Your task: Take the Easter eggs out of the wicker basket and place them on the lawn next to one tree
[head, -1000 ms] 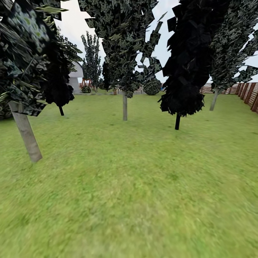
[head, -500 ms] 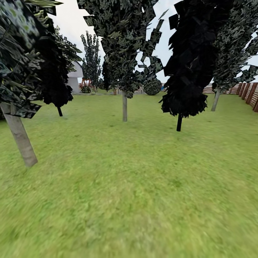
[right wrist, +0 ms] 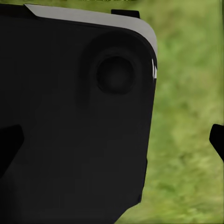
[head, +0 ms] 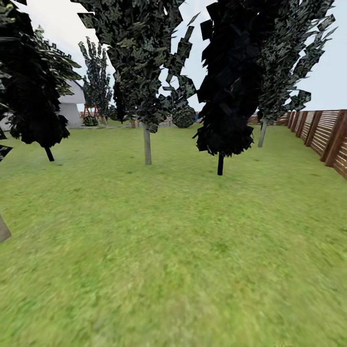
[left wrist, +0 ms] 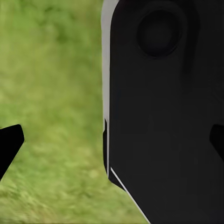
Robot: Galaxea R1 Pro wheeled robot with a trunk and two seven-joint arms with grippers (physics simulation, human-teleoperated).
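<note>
The lawn point(head: 183, 250) spreads out green in front of me in the head view. A tree point(head: 147, 144) with a slim pale trunk and a dark speckled crown stands mid-distance, left of centre. A similar tree point(head: 262, 132) stands farther back on the right. The Easter eggs and the wicker basket are out of view. In the left wrist view my left gripper point(left wrist: 112, 144) is open, its black fingertips point(left wrist: 10, 140) at the picture's edges. My right gripper point(right wrist: 112, 144) is open too, with nothing held between its fingertips point(right wrist: 217, 137).
A narrow black columnar tree point(head: 220, 164) stands right of centre, and another dark tree point(head: 49, 154) at the left. A pale trunk point(head: 3, 230) sits very close at the left edge. A brown slat fence point(head: 330, 140) runs along the right. A dark robot part point(left wrist: 163, 116) sits behind each gripper.
The whole head view has swung to the right: the trees slid left, the near left trunk has almost left the picture, and more of the fence shows at the right.
</note>
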